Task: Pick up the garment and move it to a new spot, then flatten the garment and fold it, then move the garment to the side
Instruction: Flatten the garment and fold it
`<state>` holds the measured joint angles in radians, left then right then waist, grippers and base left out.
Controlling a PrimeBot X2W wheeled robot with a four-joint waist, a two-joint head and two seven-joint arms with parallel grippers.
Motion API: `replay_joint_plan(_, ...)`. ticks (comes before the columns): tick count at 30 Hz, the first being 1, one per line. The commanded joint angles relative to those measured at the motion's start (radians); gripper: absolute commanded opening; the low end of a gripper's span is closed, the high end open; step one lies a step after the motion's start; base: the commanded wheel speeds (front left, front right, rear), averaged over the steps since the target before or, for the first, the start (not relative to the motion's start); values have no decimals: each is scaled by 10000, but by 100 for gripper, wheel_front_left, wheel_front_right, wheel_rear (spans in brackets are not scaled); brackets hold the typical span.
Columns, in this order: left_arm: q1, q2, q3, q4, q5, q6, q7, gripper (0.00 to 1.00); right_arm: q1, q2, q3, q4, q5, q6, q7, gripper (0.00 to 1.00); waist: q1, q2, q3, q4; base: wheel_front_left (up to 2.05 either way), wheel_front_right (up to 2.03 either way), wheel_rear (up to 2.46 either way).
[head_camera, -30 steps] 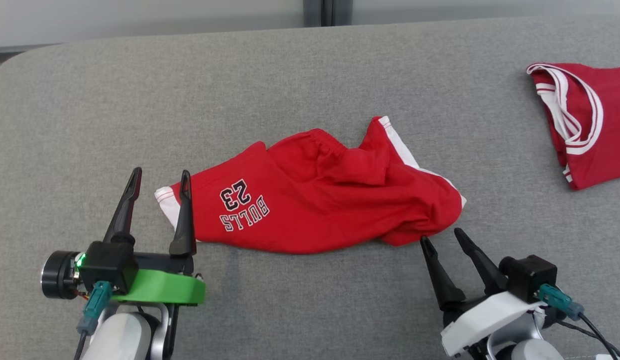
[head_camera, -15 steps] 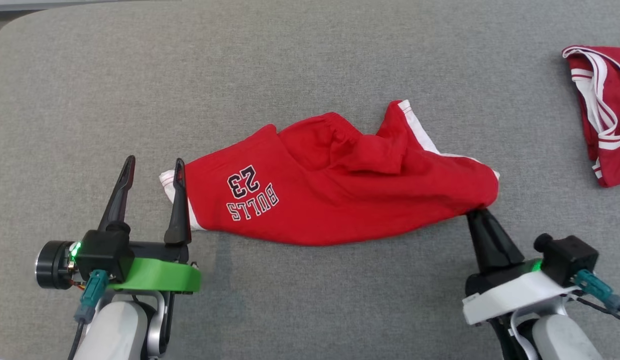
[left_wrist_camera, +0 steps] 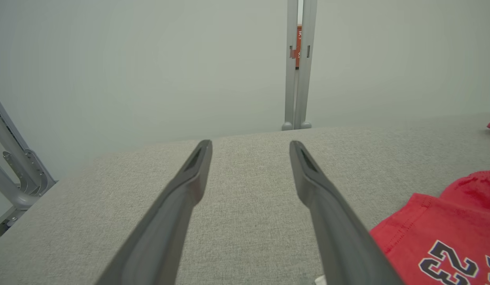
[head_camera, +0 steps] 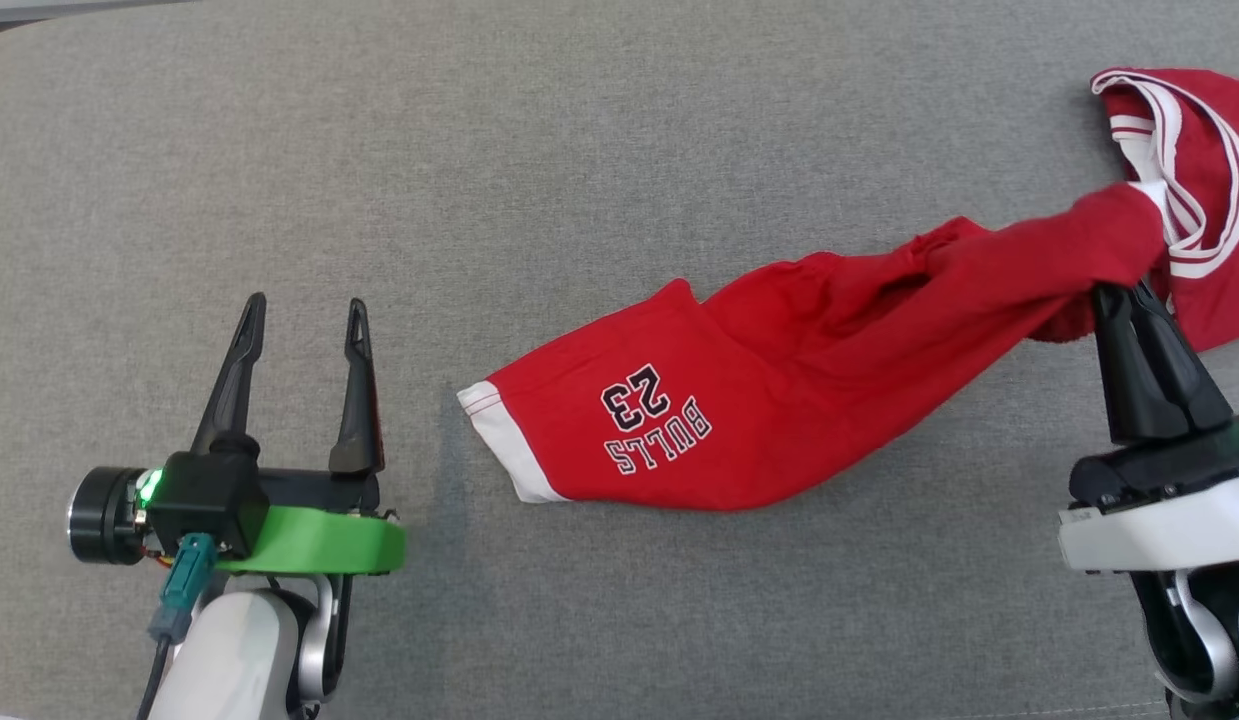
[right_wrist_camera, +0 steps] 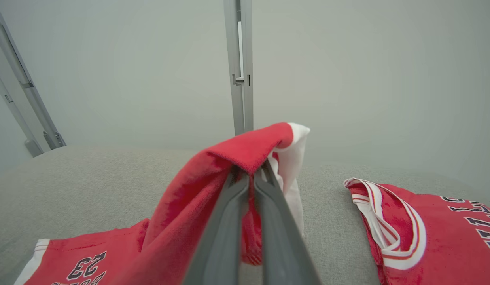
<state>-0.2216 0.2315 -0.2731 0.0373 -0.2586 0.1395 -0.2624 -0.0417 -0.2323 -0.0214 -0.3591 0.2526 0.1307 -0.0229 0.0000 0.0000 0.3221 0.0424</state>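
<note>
The garment [head_camera: 739,400] is a pair of red shorts with white trim and "BULLS 23" printed on one leg. It stretches from the middle of the grey surface up to the right. My right gripper [head_camera: 1124,290] is shut on its right end and holds that end lifted, while the printed leg still lies on the surface. In the right wrist view the cloth [right_wrist_camera: 237,158] drapes over my shut right gripper [right_wrist_camera: 250,171]. My left gripper [head_camera: 304,312] stands open at the lower left, apart from the shorts' white hem. The left wrist view has my left gripper [left_wrist_camera: 250,146] with bare grey surface between its fingers and the garment [left_wrist_camera: 438,229] at lower right.
A red jersey [head_camera: 1204,180] with white-striped trim lies at the far right, just behind the lifted end of the shorts; it is also the red jersey [right_wrist_camera: 426,229] in the right wrist view. The grey padded surface [head_camera: 579,150] reaches to a pale wall with a metal post [right_wrist_camera: 240,67].
My right gripper shut on the shorts' right end and pulled it up and to the right, dragging the shorts away from the left gripper. The head camera also shifted.
</note>
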Motion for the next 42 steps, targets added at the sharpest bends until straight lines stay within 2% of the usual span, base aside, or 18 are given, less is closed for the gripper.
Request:
replay_joint_plan(1,-284,-63,-30,-15,63,-80,-27,100,-367,-111,208,-62,57,1,204,0,0,0,141,171,0,0,0)
replay_joint_plan(9,-968,-616,-264,112,265,-470,-27,100,-2077,-452,1738,1200,603,1,712,0,0,0,764,1088,0,0,0)
replay_joint_plan(17,-1293,-1109,-262,240,525,-819,-27,100,-3753,-54,3170,3816,1122,2,257,0,0,0,1192,1683,0,0,0)
replay_joint_plan(18,-1298,-1136,-246,258,551,-858,-27,100,-3886,-20,3265,4046,1127,1,151,32,0,0,1194,1700,0,0,0)
replay_joint_plan(19,-1289,-1162,-217,286,570,-886,-27,100,-4022,39,3365,4318,1169,1,-55,99,0,0,1180,1708,0,0,0)
replay_joint_plan(24,-980,-1181,37,400,683,-930,-27,100,-4149,52,3499,4752,1134,1,-1146,100,0,0,936,1494,0,0,0)
replay_joint_plan(29,-675,-1068,349,454,792,-897,-27,100,-3554,-129,2963,4293,965,1,-1914,100,0,0,540,1038,0,0,0)
replay_joint_plan(37,-64,-877,726,455,868,-797,-17,100,-1546,20,1011,3085,472,1,-1922,100,0,0,-124,343,0,0,0)
replay_joint_plan(42,357,-743,840,497,873,-744,-17,100,-334,342,469,2490,285,1,-1601,100,0,0,-551,58,0,0,0)
